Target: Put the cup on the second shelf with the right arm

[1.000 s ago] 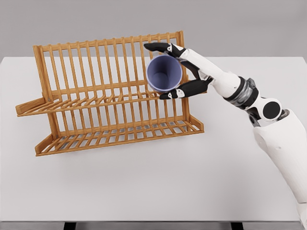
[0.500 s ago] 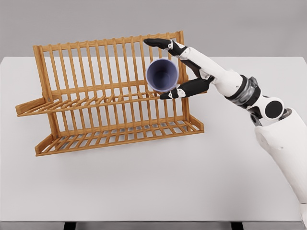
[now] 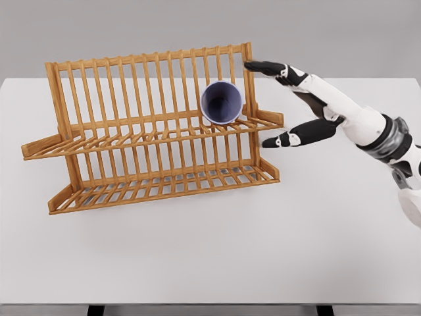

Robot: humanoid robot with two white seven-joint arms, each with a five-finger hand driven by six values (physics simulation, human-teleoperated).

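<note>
On the upper shelf (image 3: 164, 135) of the wooden rack (image 3: 154, 168), seen from the head camera, the purple cup (image 3: 222, 103) stands upright, mouth toward us. Right robot hand (image 3: 284, 105) hangs beside it, fingers spread, empty. Placement looks done; only withdrawal remains.

A white table (image 3: 197, 263) is seen, on which a wooden dish rack (image 3: 131, 158) stands. On the rack's upper shelf (image 3: 118, 139) a purple cup (image 3: 222, 103) stands upright, mouth toward the camera.
</note>
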